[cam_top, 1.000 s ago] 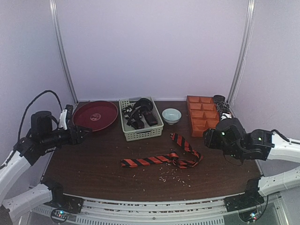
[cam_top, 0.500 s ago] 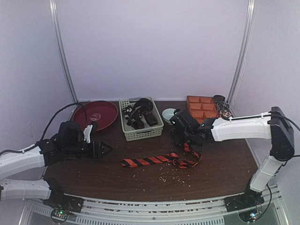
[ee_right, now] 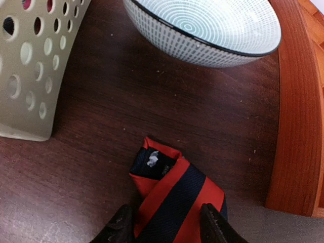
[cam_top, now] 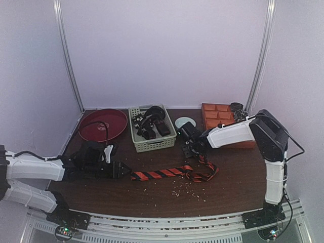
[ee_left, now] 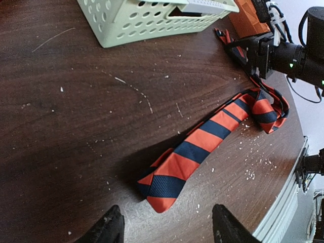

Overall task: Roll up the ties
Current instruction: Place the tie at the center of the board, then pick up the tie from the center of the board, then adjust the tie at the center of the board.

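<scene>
An orange-red and black striped tie (cam_top: 162, 173) lies on the table, folded back on itself at the right. My left gripper (cam_top: 123, 170) is open and low, just left of the tie's wide end (ee_left: 169, 185); its fingertips (ee_left: 109, 229) stand apart from the cloth. My right gripper (cam_top: 195, 150) is open over the narrow end (ee_right: 174, 185), a finger (ee_right: 120, 225) on each side of it. Dark objects (cam_top: 151, 123) lie in the basket.
A pale perforated basket (cam_top: 153, 143) stands at the back middle, also in the right wrist view (ee_right: 30, 66). A red plate (cam_top: 103, 124) is at the back left. A ribbed bowl (ee_right: 202, 25) and an orange compartment tray (cam_top: 223, 116) are near the right gripper. Crumbs dot the table.
Both arms came in from the sides. The left gripper moved right to the tie's wide end. The right gripper reached the narrow end and lowered over it. The tie has not moved.
</scene>
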